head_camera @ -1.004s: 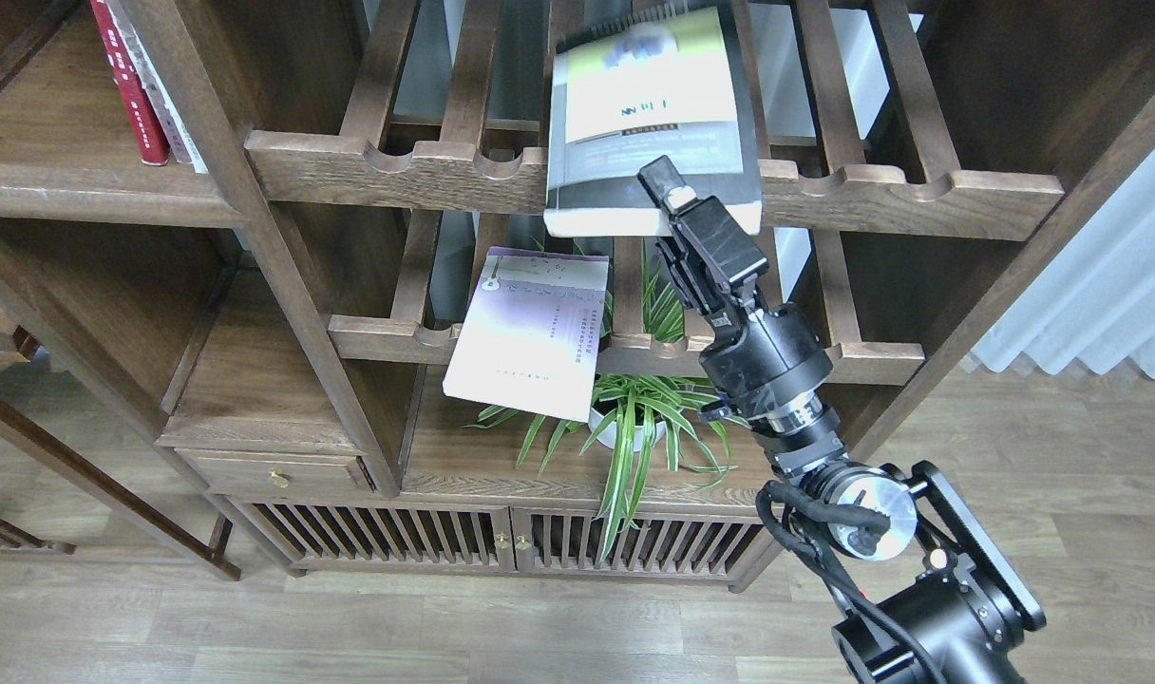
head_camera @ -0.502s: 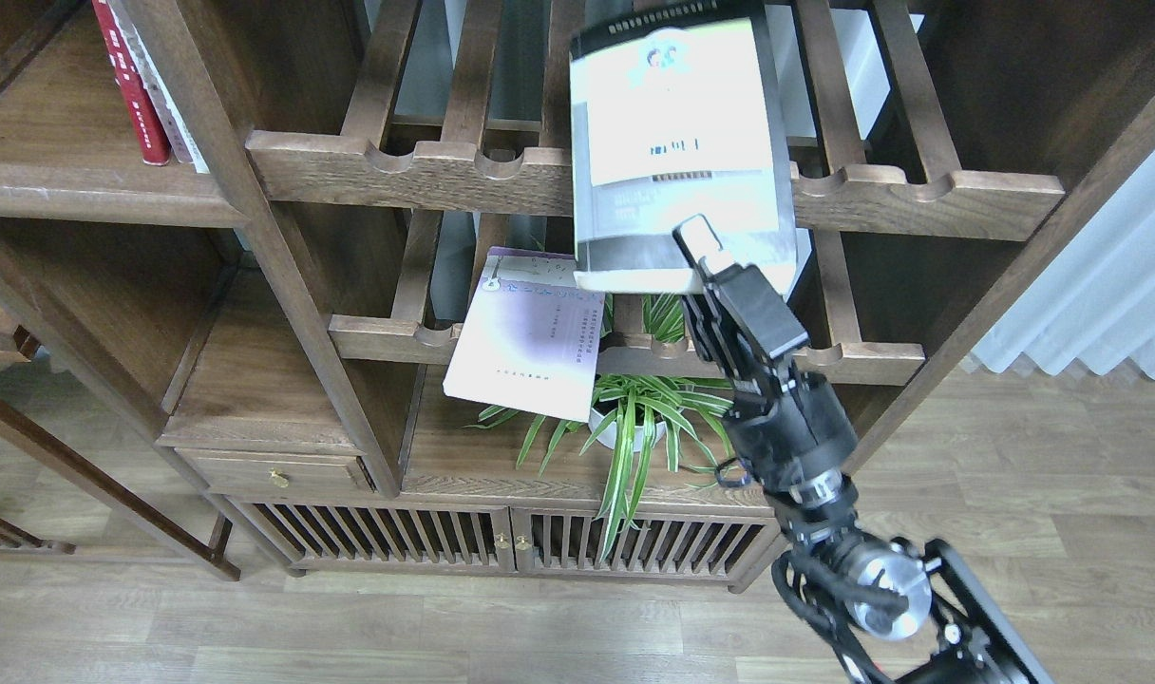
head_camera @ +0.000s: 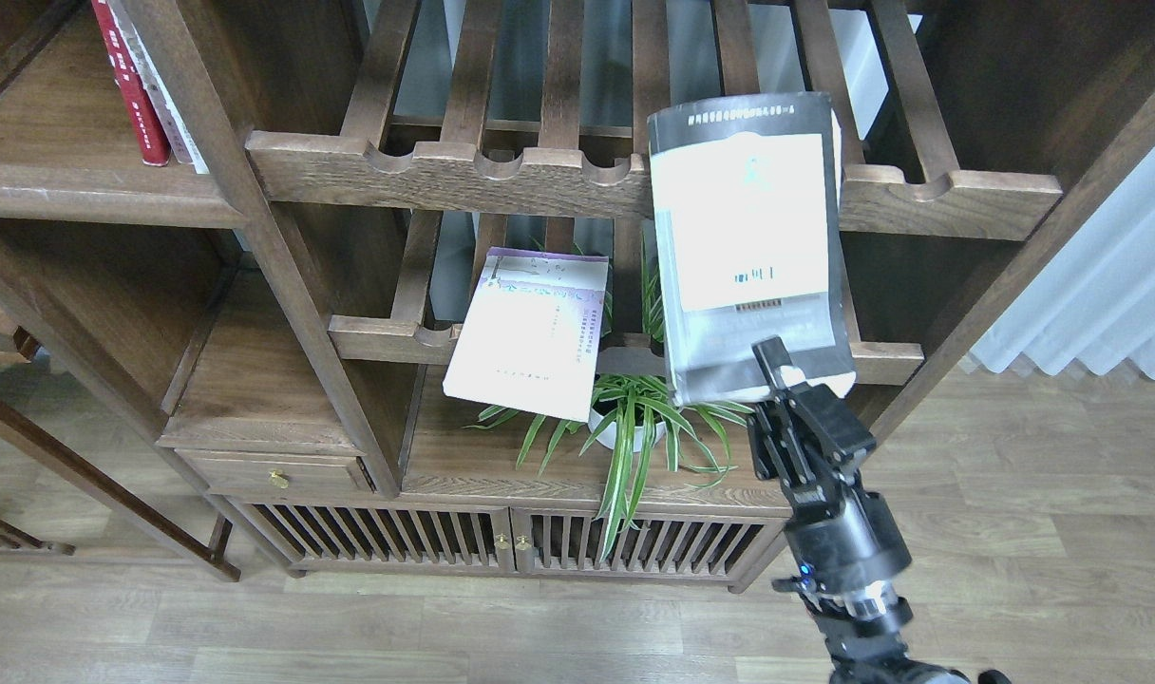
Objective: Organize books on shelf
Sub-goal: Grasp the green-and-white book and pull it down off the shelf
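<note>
Right claw (head_camera: 785, 372) is clamped on the bottom edge of the thick book (head_camera: 747, 247), one finger visible across the cover. The book hangs clear of the upper rack (head_camera: 444, 176), cover toward the camera, roughly upright with a slight tilt, in front of both slatted racks. Nothing visibly supports it except the claw. Left claw is out of view.

Progress, judged from layout:
- Red book (head_camera: 126, 85) stands upright on the shelf (head_camera: 84, 190) at upper left, with a pale spine or two just beside it. Looks like that one is done.
- Thick book is in hand and off the rack, well apart from the shelf. Pick done, transport and placement left.
- Thin lavender book (head_camera: 532, 331) lies tilted on the lower rack (head_camera: 388, 337), bottom corner overhanging the front rail, above the plant (head_camera: 634, 418). Untouched.

So roughly a third done, one book mid-carry, one to go.

Next move likely takes the book further down and to the right, back away from the racks, before a long leftward carry across the post (head_camera: 255, 228) between rack bay and shelf, then standing the book upright next to the red one. Risks: the grip is on one edge only, so a thick book could pivot or slip during the swing; the post and rack rail are collision candidates.
</note>
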